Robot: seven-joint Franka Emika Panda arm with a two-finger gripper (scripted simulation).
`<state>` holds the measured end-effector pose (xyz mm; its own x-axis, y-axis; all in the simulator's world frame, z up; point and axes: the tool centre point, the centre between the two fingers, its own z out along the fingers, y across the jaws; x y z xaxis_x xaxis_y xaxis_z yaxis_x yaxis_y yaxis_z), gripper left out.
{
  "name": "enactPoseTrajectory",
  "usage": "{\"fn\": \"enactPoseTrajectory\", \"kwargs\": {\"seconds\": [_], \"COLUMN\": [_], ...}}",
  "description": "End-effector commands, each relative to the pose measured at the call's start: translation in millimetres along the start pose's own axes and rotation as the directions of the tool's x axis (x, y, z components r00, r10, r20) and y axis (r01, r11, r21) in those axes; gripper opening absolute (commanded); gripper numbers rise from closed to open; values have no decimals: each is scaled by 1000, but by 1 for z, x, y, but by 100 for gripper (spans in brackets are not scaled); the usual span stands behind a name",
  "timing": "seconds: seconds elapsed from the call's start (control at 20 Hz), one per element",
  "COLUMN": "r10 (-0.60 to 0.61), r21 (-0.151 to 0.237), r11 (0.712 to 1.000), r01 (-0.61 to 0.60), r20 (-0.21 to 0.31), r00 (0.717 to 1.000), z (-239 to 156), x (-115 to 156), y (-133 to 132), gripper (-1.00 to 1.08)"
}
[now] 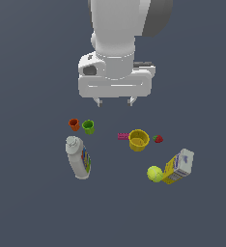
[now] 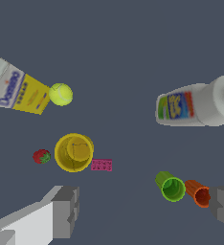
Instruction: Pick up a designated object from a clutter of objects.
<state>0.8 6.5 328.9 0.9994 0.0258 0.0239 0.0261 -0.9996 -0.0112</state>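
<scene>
Exterior view shows the gripper (image 1: 115, 102) spread wide, holding nothing, high above the yellow cup (image 1: 138, 140). Just beside that cup, opposite the pink block (image 1: 123, 136), lies the strawberry (image 1: 158, 139), with open floor around.

The arm's white shell (image 1: 116, 43) looks like smooth, faintly glossy plastic; the bottle (image 1: 78, 159) a glossy white one with a printed label; the carton (image 1: 178, 166) printed card; the floor (image 1: 28, 202) flat matt grey

Three cups (image 1: 138, 140), one strawberry (image 1: 158, 139), one pink block (image 1: 123, 136), one ball (image 1: 154, 173), one bottle (image 1: 78, 157), one carton (image 1: 179, 166).
</scene>
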Motion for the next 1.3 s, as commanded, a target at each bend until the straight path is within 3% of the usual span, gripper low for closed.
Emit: {"fn": "enactPoseTrajectory", "kwargs": {"seconds": [0.0, 0.4, 0.7, 1.0, 1.25], "r10": [0, 69, 58, -8, -111], "r21": [0, 12, 10, -4, -19], "r11": [1000, 998, 998, 1000, 994], "r01": [0, -69, -58, 8, 112], "r20": [0, 4, 5, 8, 14], "r00": [1000, 998, 998, 1000, 994], "z": [0, 12, 15, 39, 75], "x": [0, -1, 0, 5, 9], "y": [0, 19, 15, -6, -40], "gripper": [100, 100, 100, 100, 100]}}
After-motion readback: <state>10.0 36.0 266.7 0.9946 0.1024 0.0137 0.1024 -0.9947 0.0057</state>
